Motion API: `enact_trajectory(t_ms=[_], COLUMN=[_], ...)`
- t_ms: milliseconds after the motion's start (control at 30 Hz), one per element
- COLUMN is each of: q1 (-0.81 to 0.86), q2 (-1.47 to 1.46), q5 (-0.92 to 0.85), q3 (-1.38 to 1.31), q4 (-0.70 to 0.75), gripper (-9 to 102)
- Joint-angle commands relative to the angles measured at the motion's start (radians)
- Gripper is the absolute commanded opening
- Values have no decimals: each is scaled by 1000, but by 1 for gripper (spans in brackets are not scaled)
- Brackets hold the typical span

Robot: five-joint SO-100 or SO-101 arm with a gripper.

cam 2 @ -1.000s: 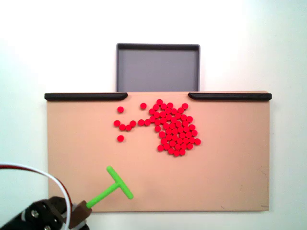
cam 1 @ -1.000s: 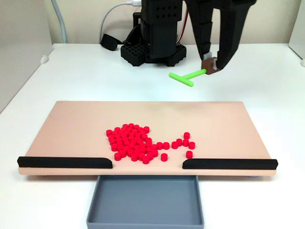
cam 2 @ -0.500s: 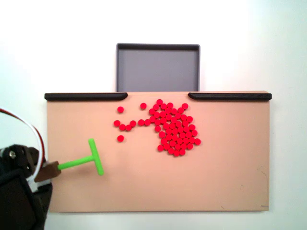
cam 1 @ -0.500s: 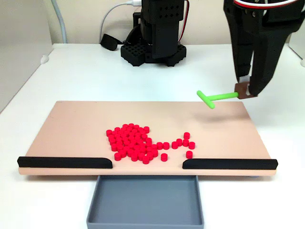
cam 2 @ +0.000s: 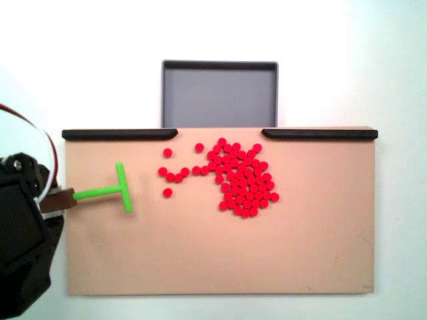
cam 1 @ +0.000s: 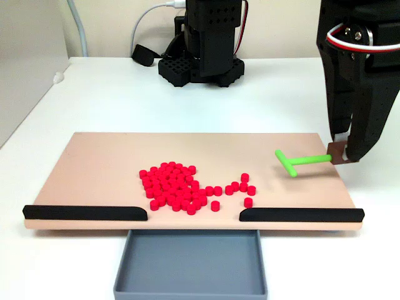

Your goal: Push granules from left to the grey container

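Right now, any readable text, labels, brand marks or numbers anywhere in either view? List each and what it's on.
None readable in either fixed view.
The tan board, the grey container, the black strips, the green T-shaped stick and the granules carry no print.
The arm's black housing shows no legible marking.

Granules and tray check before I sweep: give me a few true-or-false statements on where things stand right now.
1. The grey container already holds granules. False: it is empty; they lie on the tan board.
2. The pincer grips the green T-shaped stick. True.
3. The stick's crossbar touches the pellets. False: bare board lies between them.
4. A gap between the black strips faces the container. True.
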Motion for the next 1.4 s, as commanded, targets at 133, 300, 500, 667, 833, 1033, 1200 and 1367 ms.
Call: enact_trajectory(t_ms=[133, 300, 500, 667, 833, 1033, 1200, 1367], q1=[15, 29, 43, 54, 60, 66, 72, 78], q2=[-25, -43, -49, -46, -57, -83, -83, -91], q5=[0, -11, -23, -23, -23, -23, -15, -17], q3=[-35, -35, -35, -35, -66, -100, -100, -100], q4=[-3, -14, -14, -15, -12, -11, -5, -11], gripper=[0, 0, 0, 0, 0, 0, 0, 0])
